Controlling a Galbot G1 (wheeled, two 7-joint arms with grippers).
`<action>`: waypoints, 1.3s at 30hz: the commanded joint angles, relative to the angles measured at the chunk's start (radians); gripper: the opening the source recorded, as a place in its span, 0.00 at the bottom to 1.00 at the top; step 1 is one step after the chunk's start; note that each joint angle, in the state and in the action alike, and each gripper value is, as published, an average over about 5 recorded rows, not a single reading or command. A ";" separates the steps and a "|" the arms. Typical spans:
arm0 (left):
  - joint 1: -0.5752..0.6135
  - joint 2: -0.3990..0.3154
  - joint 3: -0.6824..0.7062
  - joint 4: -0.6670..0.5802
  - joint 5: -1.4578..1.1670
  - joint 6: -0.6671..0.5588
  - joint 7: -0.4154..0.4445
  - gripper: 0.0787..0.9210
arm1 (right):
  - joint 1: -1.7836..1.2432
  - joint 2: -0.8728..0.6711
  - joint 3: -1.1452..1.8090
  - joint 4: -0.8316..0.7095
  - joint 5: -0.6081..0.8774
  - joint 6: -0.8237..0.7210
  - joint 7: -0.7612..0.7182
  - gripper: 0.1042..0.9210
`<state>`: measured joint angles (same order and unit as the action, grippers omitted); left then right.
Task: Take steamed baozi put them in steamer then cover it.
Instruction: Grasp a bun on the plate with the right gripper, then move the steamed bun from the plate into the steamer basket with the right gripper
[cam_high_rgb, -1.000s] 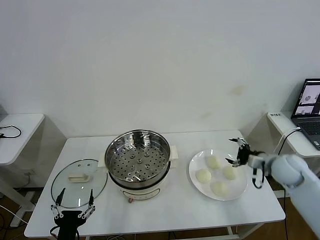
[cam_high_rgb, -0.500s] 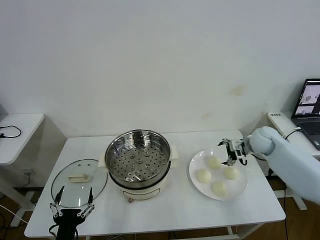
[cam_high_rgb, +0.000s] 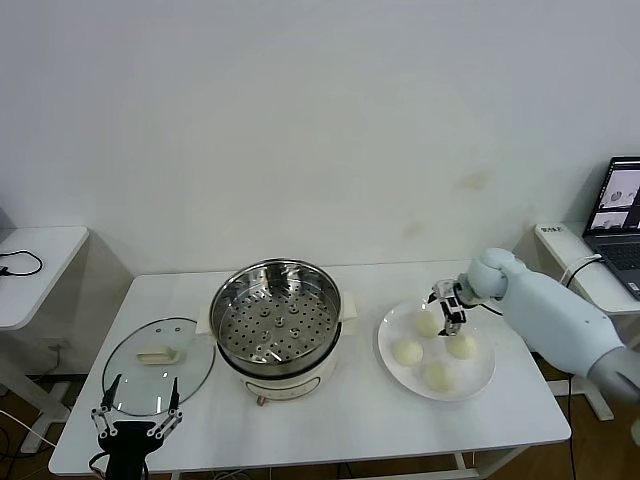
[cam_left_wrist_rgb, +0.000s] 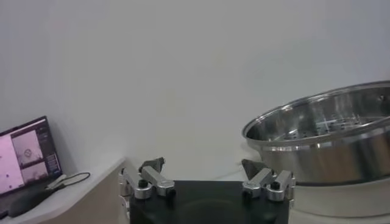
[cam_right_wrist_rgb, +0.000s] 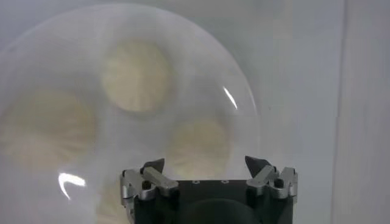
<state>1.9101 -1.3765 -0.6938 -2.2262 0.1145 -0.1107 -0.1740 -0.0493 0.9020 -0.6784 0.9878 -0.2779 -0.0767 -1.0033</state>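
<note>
Right arm reaches in from the right side, its white forearm slanting across the table (cam_high_rgb: 350, 420) corner, elbow high, wrist bent down over the plate (cam_high_rgb: 480, 385). The right pincer (cam_high_rgb: 447, 308) hangs above the far part of the plate, just over the rear bun (cam_high_rgb: 428, 323), fingers spread wide and holding nothing. From the right wrist camera, both fingertips (cam_right_wrist_rgb: 153, 165) stand well apart with the plate (cam_right_wrist_rgb: 244, 109) and buns (cam_right_wrist_rgb: 135, 74) blurred beneath them.

Four buns sit on the plate: one at the back under the pincer, one on the left (cam_high_rgb: 407, 351), one on the right (cam_high_rgb: 461, 346), one at the front (cam_high_rgb: 437, 375). None is in the steamer (cam_high_rgb: 277, 325), which stands mid-table, its perforated tray bare and its top uncovered. The lid (cam_high_rgb: 158, 365) lies flat on the table to the left of the steamer, cream handle up.

Left arm waits low at the near left table edge, the left pincer (cam_high_rgb: 135, 412) pointing up and away, its fingers wide apart, empty, just in front of the lid's near rim. Its wrist camera looks across the table at the steamer's steel wall (cam_left_wrist_rgb: 323, 146), with the open fingers (cam_left_wrist_rgb: 152, 176) in the foreground and a laptop (cam_left_wrist_rgb: 24, 152) far off
</note>
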 joint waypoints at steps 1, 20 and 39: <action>0.000 0.000 -0.003 -0.001 0.003 -0.001 0.000 0.88 | 0.036 0.065 -0.054 -0.092 -0.013 0.004 -0.008 0.88; 0.011 -0.004 -0.001 -0.015 0.016 -0.007 0.000 0.88 | 0.018 0.086 -0.047 -0.107 -0.021 0.002 -0.005 0.75; 0.014 0.008 0.001 -0.016 0.009 -0.003 0.004 0.88 | 0.219 -0.044 -0.146 0.068 0.147 -0.005 -0.062 0.63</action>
<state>1.9239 -1.3678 -0.6932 -2.2433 0.1224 -0.1143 -0.1698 0.0544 0.9186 -0.7666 0.9606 -0.2335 -0.0735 -1.0516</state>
